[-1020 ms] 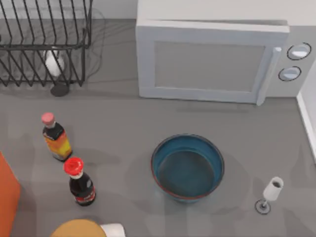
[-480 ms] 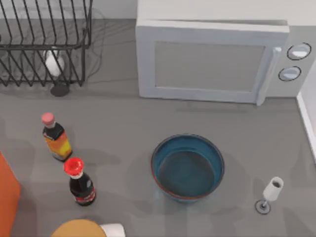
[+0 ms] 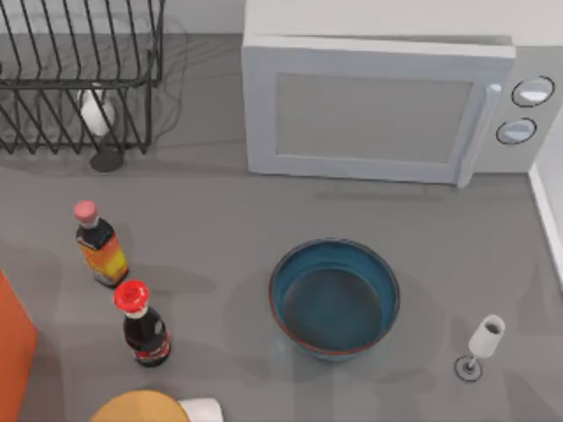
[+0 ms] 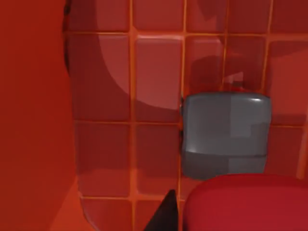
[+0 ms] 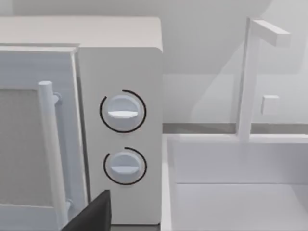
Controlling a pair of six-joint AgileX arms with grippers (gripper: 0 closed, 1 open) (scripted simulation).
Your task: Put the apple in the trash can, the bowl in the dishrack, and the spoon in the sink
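Top view: nothing on the bench [image 3: 220, 220] has shifted over the last second. The bowl [image 3: 334, 297] stands upright and empty in front of the microwave [image 3: 378, 105], well apart from the dishrack [image 3: 79, 79] at the far left corner. The two bottles [image 3: 141, 323] on the left and the glass [image 3: 482, 341] on the right are where they were. An orange wall [image 3: 13, 352] cuts into the left edge, and I take it for the trash can. So the bowl's step is not yet begun.

Left wrist view: the camera looks down past an orange-red wall [image 4: 33, 115] onto red tiles with a grey block [image 4: 226, 132] lying on them. A smooth red rounded mass [image 4: 245, 204] sits close under the lens, most likely the apple, just beside a dark sliver of the left pincer [image 4: 163, 216]. I cannot tell whether that pincer is apart or clamped on the fruit. By the look of it, the apple's step is the one in hand.

Right wrist view: the right pincer [image 5: 91, 214] shows as a dark wedge facing the microwave's knobs [image 5: 122, 110], with the sink [image 5: 240, 192] beside them. Whether it is apart or together cannot be told, and it seems parked.
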